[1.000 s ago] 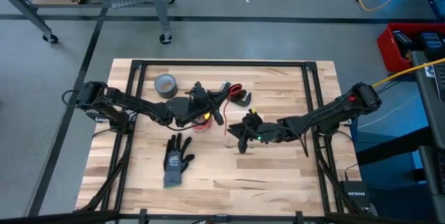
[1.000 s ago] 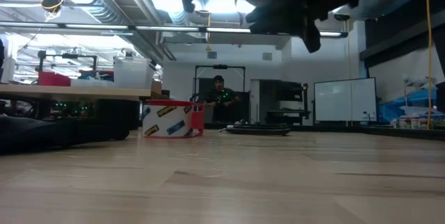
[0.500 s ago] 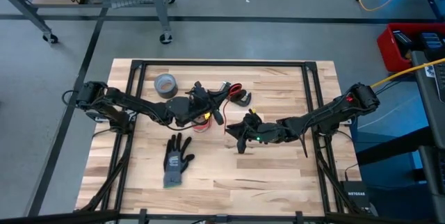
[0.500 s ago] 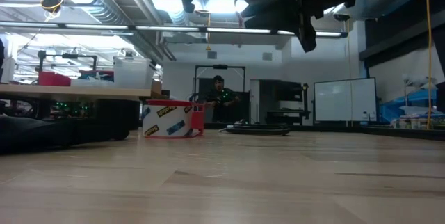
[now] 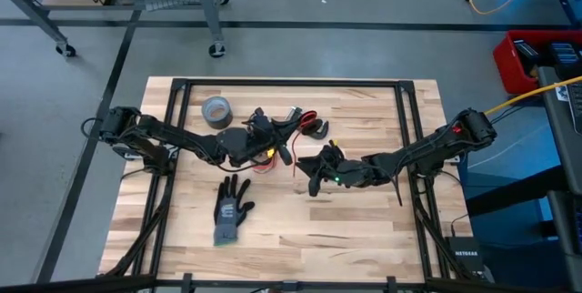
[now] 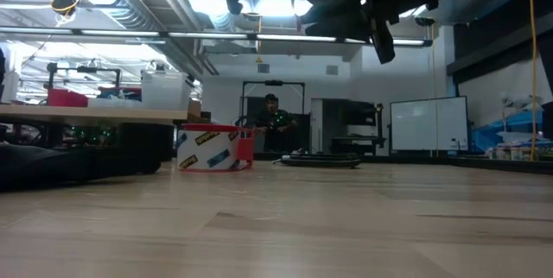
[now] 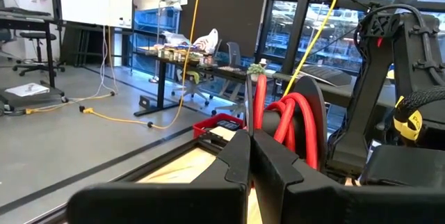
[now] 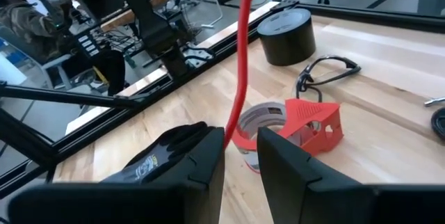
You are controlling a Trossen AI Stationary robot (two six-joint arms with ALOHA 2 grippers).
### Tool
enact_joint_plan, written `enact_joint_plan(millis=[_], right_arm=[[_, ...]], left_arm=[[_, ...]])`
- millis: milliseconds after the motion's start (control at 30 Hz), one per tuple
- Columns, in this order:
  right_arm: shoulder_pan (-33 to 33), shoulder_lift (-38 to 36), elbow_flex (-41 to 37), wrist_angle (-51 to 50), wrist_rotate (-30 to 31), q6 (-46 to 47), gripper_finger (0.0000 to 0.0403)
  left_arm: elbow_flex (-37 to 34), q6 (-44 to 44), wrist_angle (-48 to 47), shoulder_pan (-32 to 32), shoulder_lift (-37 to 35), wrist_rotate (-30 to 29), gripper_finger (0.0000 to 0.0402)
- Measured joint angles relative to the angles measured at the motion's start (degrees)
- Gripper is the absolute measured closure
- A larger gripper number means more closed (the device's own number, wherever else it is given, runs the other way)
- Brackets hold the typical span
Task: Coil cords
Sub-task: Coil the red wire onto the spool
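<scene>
The red cord (image 8: 236,64) runs in a slack, gently bent line out from between the fingers of my right gripper (image 8: 240,158), which stand a little apart. My left gripper (image 7: 249,140) is shut, with loops of the red cord (image 7: 292,116) standing up just past its fingertips. In the high view both grippers are above the table's middle, with my left gripper (image 5: 284,153) close to my right gripper (image 5: 307,175). Both are lifted well clear of the tabletop. The black looped cord (image 8: 327,71) lies flat on the table by the grey tape roll. My left gripper is shut on the red cord where its strands (image 7: 259,109) come up from between the two fingers. The fingers hide the place of contact. The loops stand above the fingertips, clear of the table. My right gripper has the cord between its fingers, lying against the inner side of one finger (image 8: 208,154). The cord (image 8: 228,130) leaves it slack.
A grey duct-tape roll (image 5: 215,108) stands at the far left. A red-edged tape ring (image 8: 268,123) with a red holder lies near the middle. A dark glove (image 5: 231,209) lies flat toward the near edge. A person (image 6: 273,123) shows far back in the room.
My right gripper has shifted a little toward the far edge and toward my left gripper, staying lifted.
</scene>
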Motion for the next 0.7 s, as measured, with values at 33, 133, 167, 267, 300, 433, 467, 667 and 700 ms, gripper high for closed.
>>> enact_joint_plan(millis=[33,133,167,267,300,433,467,667,700], right_arm=[[0.0,0.0,0.0,0.05,0.08,0.0,0.0313],[0.0,0.0,0.0,0.01,0.1,0.0,0.0313],[0.0,0.0,0.0,0.04,0.1,0.0,0.0313],[0.0,0.0,0.0,0.08,0.1,0.0,0.0313],[0.0,0.0,0.0,0.09,0.1,0.0,0.0313],[0.0,0.0,0.0,0.46,0.12,0.0,0.0313],[0.0,0.0,0.0,0.61,0.14,0.0,0.0313],[0.0,0.0,0.0,1.84,-0.27,1.46,0.0313],[0.0,0.0,0.0,1.76,-0.43,1.77,0.0313]], left_arm=[[0.0,-0.02,0.02,-0.04,0.0,0.0,0.0401],[0.0,0.0,0.11,-0.21,0.0,0.0,0.0401],[0.0,-0.02,0.13,-0.22,0.0,0.0,0.0401],[0.0,-0.02,0.15,-0.37,0.0,0.01,0.0401],[0.0,-0.02,0.15,-0.45,0.0,0.02,0.0401],[-0.02,-0.02,0.2,-0.61,0.0,0.04,0.0401],[-0.02,-0.02,0.22,-0.6,0.0,0.04,0.0401],[-0.02,-0.02,0.5,-0.59,0.0,0.04,0.0401],[-0.02,0.05,0.88,-0.59,0.0,0.04,0.0401]])
